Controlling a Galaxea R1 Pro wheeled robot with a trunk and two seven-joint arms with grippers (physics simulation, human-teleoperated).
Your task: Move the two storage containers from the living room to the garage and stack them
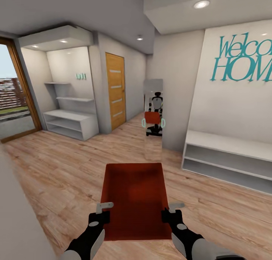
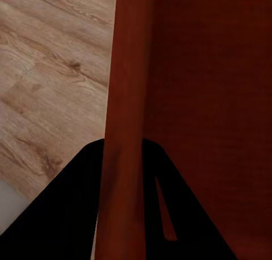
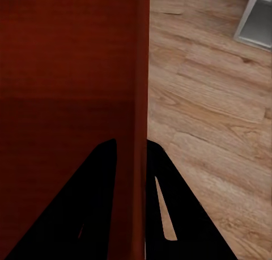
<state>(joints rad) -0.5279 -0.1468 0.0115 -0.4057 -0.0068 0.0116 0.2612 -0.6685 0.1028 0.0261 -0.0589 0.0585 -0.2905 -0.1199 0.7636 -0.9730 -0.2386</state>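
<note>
- One storage container [image 1: 134, 199] hangs in front of me above the wood plank floor [image 1: 56, 165].
- My left gripper [image 1: 101, 214] clamps its left wall.
- My right gripper [image 1: 170, 211] clamps its right wall.
- One tall mirror [image 1: 153, 118] ahead reflects me.

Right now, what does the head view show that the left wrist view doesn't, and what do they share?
Head view alone: the whole open storage container carried between both grippers, left gripper and right gripper each on a side wall, plus the mirror, wooden door, white bench shelf and "Welcome Home" lettering.

Left wrist view alone: a close look at the dark fingers straddling the container's thin wall.

Both: the red-orange container and the light wood plank floor.
</note>
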